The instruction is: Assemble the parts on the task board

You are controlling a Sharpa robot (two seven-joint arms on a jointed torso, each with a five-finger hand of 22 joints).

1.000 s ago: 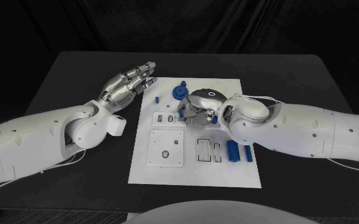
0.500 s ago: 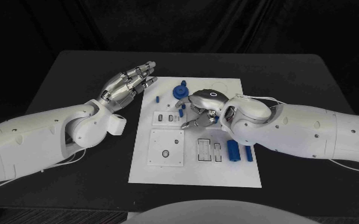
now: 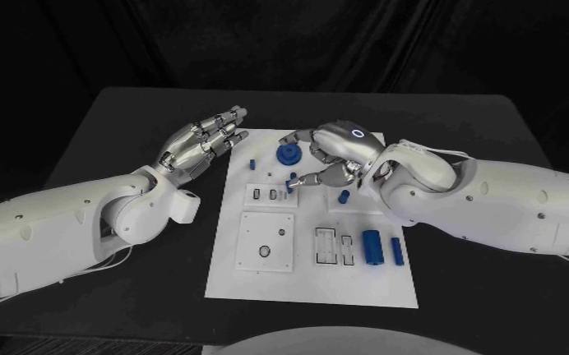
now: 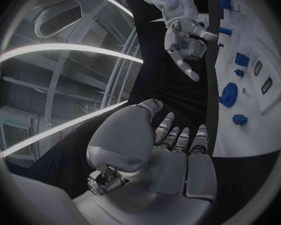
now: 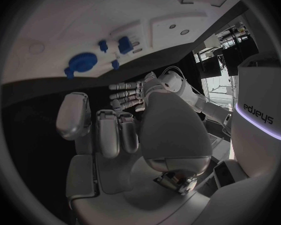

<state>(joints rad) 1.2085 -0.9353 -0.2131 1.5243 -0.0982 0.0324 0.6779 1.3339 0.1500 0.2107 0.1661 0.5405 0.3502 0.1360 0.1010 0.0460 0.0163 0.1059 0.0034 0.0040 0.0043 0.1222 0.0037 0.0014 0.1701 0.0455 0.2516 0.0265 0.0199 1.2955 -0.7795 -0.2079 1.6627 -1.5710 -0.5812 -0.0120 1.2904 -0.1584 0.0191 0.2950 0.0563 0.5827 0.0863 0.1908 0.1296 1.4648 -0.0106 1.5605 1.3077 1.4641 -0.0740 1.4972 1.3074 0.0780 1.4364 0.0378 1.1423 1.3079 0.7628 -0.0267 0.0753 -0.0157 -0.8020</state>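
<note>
The white task board [image 3: 314,281] lies mid-table. On its far part are a round blue gear [image 3: 287,154], a small blue peg [image 3: 252,162] and two small blue pieces [image 3: 293,177] [image 3: 344,197]. Two blue cylinders [image 3: 371,246] [image 3: 396,251] lie near its right edge. My right hand [image 3: 332,156] hovers over the far middle of the board, fingers pointing left and apart, nothing in them; the right wrist view shows its palm [image 5: 115,135] bare, with the gear [image 5: 82,63] beyond. My left hand [image 3: 201,143] floats flat and open beside the board's far left edge.
White inset plates with slots and holes [image 3: 267,242] [image 3: 332,244] sit in the board's near half. Bare black table [image 3: 131,117] surrounds the board on all sides. The left wrist view shows my right hand [image 4: 185,37] above the board [image 4: 265,120].
My right hand has lifted off the board's middle and moved toward the far side, uncovering the slots there. The left hand has stayed where it was.
</note>
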